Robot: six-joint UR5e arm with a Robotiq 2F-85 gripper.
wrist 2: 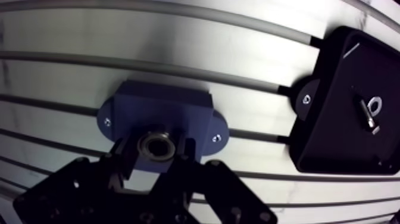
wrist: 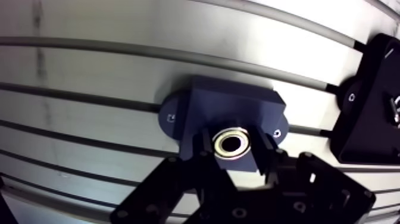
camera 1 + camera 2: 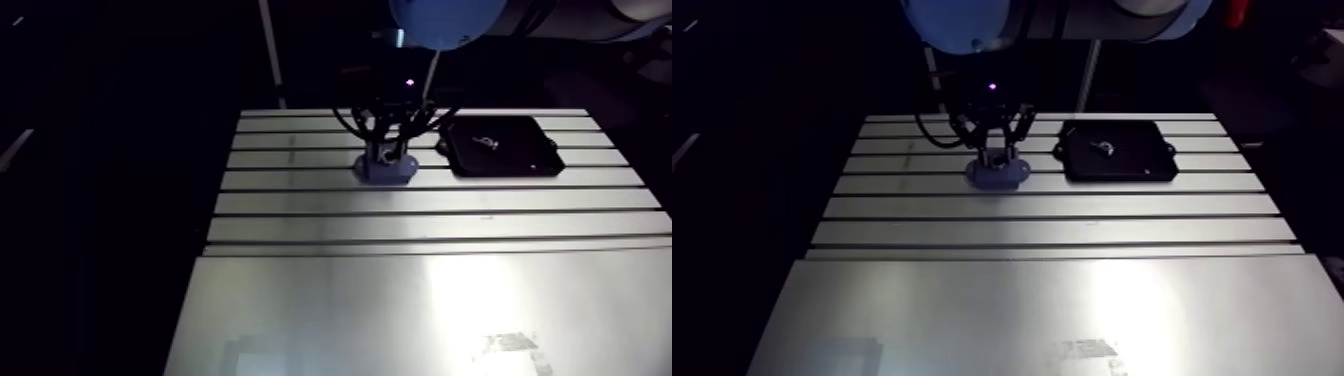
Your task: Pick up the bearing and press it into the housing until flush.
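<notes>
- Slotted aluminium table [image 3: 400, 300], and the blue housing [image 2: 238, 107] sits flat on it, its flange along one slot.
- The gripper [image 1: 156, 152] is right down on the housing, with a finger on either side of the bearing [image 2: 232, 143] and clamped onto it.
- The bearing's bright ring shows at the housing's bore; how deep it sits I cannot tell.
- Off to the right, just beside the housing but apart from it, lies a black tray [image 1: 339, 101] with a small bolt [image 1: 364, 113] and a ring [image 1: 375, 105] in it.
</notes>
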